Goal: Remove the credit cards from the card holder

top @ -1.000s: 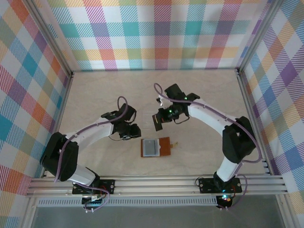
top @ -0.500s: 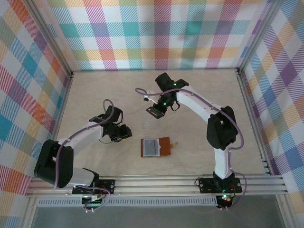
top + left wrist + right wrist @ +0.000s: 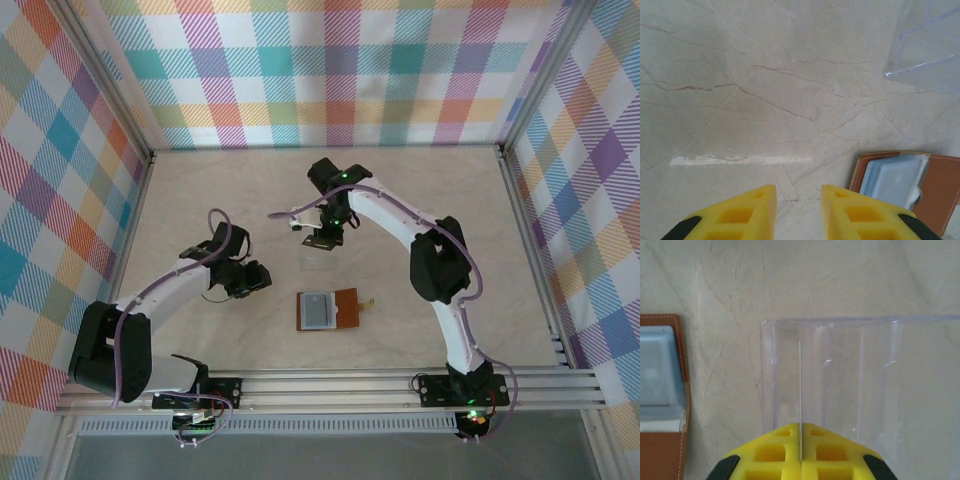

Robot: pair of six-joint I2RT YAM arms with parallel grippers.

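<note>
The small brown leather card holder [image 3: 345,310] lies open and flat on the pale marble-patterned table [image 3: 200,200], near the front between the two arms; its grey-blue inside pockets [image 3: 318,311] face up and its little strap tab [image 3: 368,301] points right. Just behind it lies a clear transparent plastic sleeve [image 3: 318,263] with ribbed slots. The right gripper [image 3: 800,427] hangs over that sleeve [image 3: 865,380]; its yellow fingers [image 3: 772,452] are pressed together on a thin dark credit card [image 3: 800,390], seen edge-on in the right wrist view. The left gripper [image 3: 797,200] hovers over bare table to the left of the card holder [image 3: 940,190]; its fingers [image 3: 750,205] stand apart, holding nothing.
</note>
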